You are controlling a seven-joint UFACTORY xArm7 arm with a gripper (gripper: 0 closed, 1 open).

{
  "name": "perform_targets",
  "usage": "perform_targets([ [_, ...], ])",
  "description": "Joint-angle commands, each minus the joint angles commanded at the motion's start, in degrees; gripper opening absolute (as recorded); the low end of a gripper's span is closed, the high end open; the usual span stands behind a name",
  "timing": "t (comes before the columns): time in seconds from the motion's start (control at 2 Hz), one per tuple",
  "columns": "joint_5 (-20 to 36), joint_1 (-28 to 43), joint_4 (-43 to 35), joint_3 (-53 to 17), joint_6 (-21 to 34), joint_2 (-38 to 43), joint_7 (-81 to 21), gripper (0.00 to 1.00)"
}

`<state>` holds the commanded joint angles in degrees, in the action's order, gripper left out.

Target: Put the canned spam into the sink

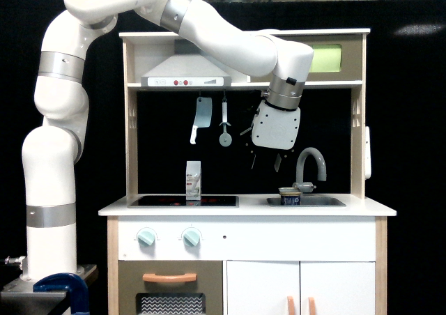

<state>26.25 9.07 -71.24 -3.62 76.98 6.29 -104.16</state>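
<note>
Exterior view, from the front: the toy kitchen's white counter (247, 207) carries the black stovetop (182, 201) on the view's left and the sink (322, 201) on the view's right. The canned spam (290, 196) sits in the sink, its pale rim and dark blue side showing above the basin edge, just beside the base of the grey arched faucet (311, 163). A slim white carton (193, 180) stands upright at the stovetop's back. The white arm (56, 120) rises from its base at the view's left, arches over the hood and bends down at the wrist. The gripper (266, 163) hangs above the tin, apart from it and holding nothing; its dark fingers are spread.
</note>
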Motion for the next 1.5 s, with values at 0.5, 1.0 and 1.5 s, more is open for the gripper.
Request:
perform_targets([
  [0.5, -0.8, -2.01, 4.14, -0.6, 0.59, -3.7, -2.31, 1.0],
  [1.0, -0.96, -2.63, 3.46, -0.76, 1.03, -3.17, -2.91, 1.0],
  [1.5, -1.16, -3.57, 0.92, -0.93, 2.18, -1.4, -3.57, 1.0],
])
